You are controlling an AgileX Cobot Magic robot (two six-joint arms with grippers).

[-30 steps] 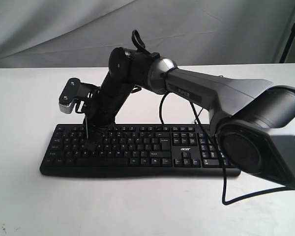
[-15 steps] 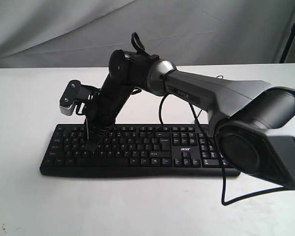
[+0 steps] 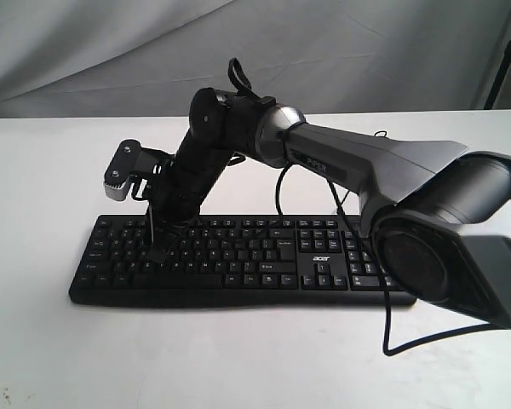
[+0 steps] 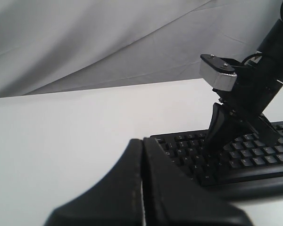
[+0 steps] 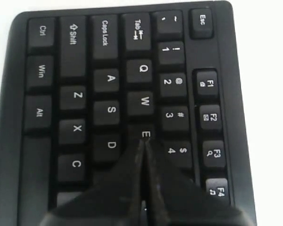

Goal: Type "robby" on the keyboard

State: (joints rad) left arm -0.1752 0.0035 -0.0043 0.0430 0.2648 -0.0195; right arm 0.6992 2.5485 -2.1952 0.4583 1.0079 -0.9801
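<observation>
The wide black keyboard (image 3: pixel 255 260) lies on the white table, its acer logo facing the front. My right gripper (image 3: pixel 157 253) reaches across from the right and points down at the keyboard's left letter block. In the right wrist view my right gripper (image 5: pixel 142 142) is shut, its tips at the edge of the E key (image 5: pixel 145 134) and hiding the keys behind it. Whether it presses a key I cannot tell. My left gripper (image 4: pixel 142 141) is shut and holds nothing, off the keyboard's (image 4: pixel 236 162) left end above bare table; the exterior view does not show it.
A thin black cable (image 3: pixel 387 328) loops over the table at the front right of the keyboard. The right arm's big black elbow (image 3: pixel 460 247) fills the right side. A grey cloth backdrop (image 3: pixel 111 51) hangs behind the white table (image 3: pixel 43 170).
The right arm's wrist has shifted very slightly over the keyboard; its fingertips stay at the same left letter keys. Nothing else has moved.
</observation>
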